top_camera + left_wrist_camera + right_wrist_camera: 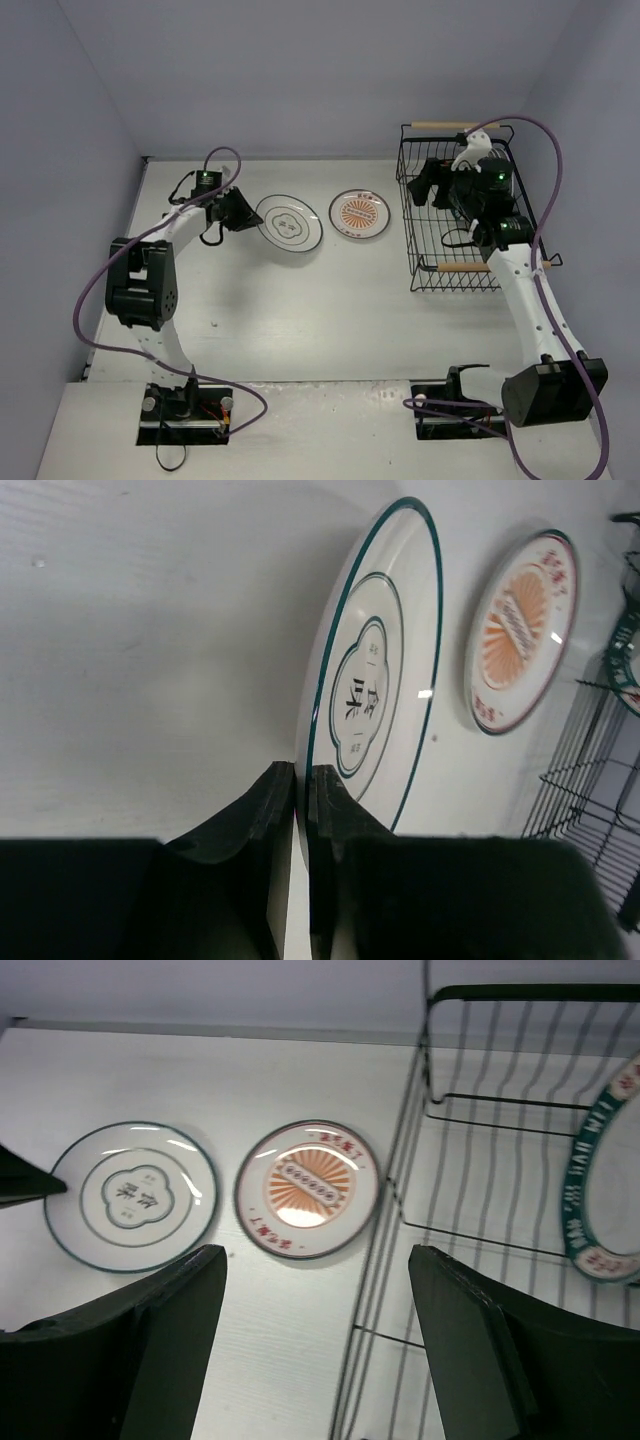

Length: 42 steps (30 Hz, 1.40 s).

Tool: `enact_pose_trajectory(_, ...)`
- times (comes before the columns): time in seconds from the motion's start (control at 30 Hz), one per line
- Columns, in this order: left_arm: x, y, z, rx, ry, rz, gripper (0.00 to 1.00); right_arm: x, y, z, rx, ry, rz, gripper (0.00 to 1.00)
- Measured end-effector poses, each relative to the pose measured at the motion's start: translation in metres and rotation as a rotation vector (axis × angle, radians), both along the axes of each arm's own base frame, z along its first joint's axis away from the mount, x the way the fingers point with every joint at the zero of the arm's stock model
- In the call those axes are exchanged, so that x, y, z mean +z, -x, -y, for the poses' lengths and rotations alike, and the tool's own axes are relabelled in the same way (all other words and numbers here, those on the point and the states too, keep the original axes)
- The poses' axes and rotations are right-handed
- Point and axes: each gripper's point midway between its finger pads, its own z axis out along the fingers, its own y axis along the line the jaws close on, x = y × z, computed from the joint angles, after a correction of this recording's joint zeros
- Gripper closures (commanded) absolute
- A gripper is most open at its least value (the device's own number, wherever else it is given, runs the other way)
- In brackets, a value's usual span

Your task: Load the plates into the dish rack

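Left wrist, hand (301,777) nips plate (388,640) rim — apparently

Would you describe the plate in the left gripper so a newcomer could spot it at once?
Start at the black wire dish rack on the right. Two plates lie left of it; yours is the farther, at the left gripper. This teal-rimmed plate has a clover outline, unlike the orange sunburst plate.

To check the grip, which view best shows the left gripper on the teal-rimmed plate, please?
Left wrist: the left gripper grips the teal-rimmed plate close up. Top view shows it small; right wrist, mostly plate.
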Motion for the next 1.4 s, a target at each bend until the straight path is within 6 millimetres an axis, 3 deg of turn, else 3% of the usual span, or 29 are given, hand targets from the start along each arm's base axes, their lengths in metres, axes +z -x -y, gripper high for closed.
enact_pose_trajectory(0.17, 0.062, 0.010, 0.012, -0.087, 0.076, 0.134, 1.00, 0.003, 0.002, -0.053, 0.137, -0.092, -0.018, 0.25)
enact_pose_trajectory(0.33, 0.124, 0.025, 0.029, -0.187, 0.181, 0.286, 1.00, -0.012, -0.001, -0.097, 0.245, -0.181, -0.085, 0.25)
enact_pose_trajectory(0.57, 0.168, 0.050, 0.042, -0.280, 0.288, 0.394, 1.00, -0.028, -0.007, -0.144, 0.354, -0.254, -0.156, 0.26)
enact_pose_trajectory(0.7, 0.178, 0.058, 0.047, -0.314, 0.330, 0.419, 1.00, -0.026, -0.006, -0.169, 0.422, -0.283, -0.163, 0.28)
enact_pose_trajectory(0.77, 0.181, 0.060, 0.050, -0.327, 0.343, 0.427, 1.00, -0.026, -0.004, -0.179, 0.452, -0.296, -0.163, 0.39)
enact_pose_trajectory(0.8, 0.182, 0.061, 0.050, -0.332, 0.348, 0.430, 1.00, -0.027, -0.003, -0.182, 0.462, -0.299, -0.168, 0.46)
enact_pose_trajectory(0.83, 0.182, 0.062, 0.051, -0.337, 0.353, 0.432, 1.00, -0.028, -0.003, -0.186, 0.475, -0.306, -0.171, 0.62)
enact_pose_trajectory(1.0, 0.182, 0.064, 0.052, -0.342, 0.357, 0.439, 0.98, -0.031, -0.007, -0.187, 0.466, -0.333, -0.186, 0.99)
enact_pose_trajectory(1.03, 0.179, 0.063, 0.051, -0.338, 0.348, 0.441, 0.86, -0.027, -0.006, -0.188, 0.472, -0.354, -0.190, 1.00)
enact_pose_trajectory(1.1, 0.175, 0.064, 0.051, -0.340, 0.349, 0.433, 0.75, -0.020, -0.008, -0.189, 0.481, -0.348, -0.167, 1.00)
enact_pose_trajectory(1.13, 0.175, 0.065, 0.052, -0.341, 0.348, 0.432, 0.60, -0.019, -0.008, -0.189, 0.486, -0.341, -0.161, 1.00)
enact_pose_trajectory(1.27, 0.167, 0.068, 0.050, -0.350, 0.314, 0.416, 0.42, -0.025, -0.014, -0.180, 0.449, -0.251, -0.142, 1.00)
enact_pose_trajectory(1.4, 0.141, 0.070, 0.037, -0.314, 0.179, 0.344, 0.34, -0.027, -0.032, -0.147, 0.310, -0.093, -0.110, 1.00)
